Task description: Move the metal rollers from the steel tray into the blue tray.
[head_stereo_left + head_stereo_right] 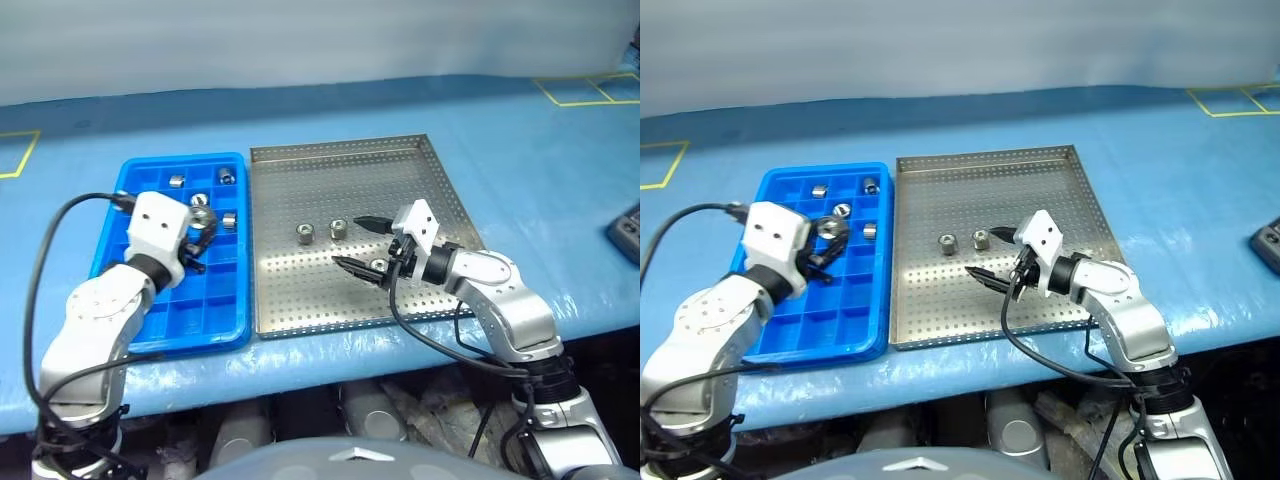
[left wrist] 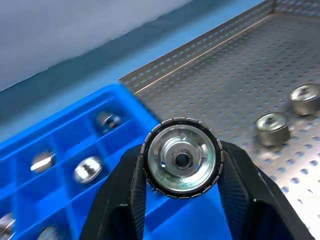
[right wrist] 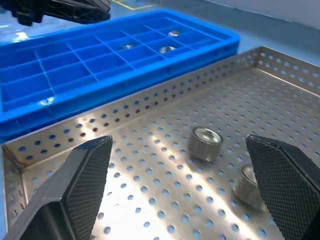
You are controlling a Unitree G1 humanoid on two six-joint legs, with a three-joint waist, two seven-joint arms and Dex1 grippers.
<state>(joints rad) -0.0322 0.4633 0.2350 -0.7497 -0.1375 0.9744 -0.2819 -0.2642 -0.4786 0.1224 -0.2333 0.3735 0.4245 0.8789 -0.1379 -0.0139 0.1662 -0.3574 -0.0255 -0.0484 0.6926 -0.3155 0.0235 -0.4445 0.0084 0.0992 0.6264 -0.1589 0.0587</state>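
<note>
My left gripper (image 2: 181,160) is shut on a ribbed metal roller (image 2: 181,157) and holds it over the blue tray (image 1: 200,310), above the tray's middle compartments. Several rollers lie in the tray's far compartments. The steel tray (image 1: 340,180) sits just right of the blue one. Two rollers (image 1: 305,234) (image 1: 338,229) stand side by side near its middle, and a third (image 1: 378,266) sits close to my right gripper (image 1: 358,243). That gripper hovers low over the steel tray, open, with nothing between its fingers (image 3: 85,170). It points toward the pair of rollers.
Both trays lie on a blue-covered table, and their near rims are close to its front edge. A dark device (image 1: 625,232) sits at the far right edge. Yellow tape marks (image 1: 590,90) run along the far right of the table.
</note>
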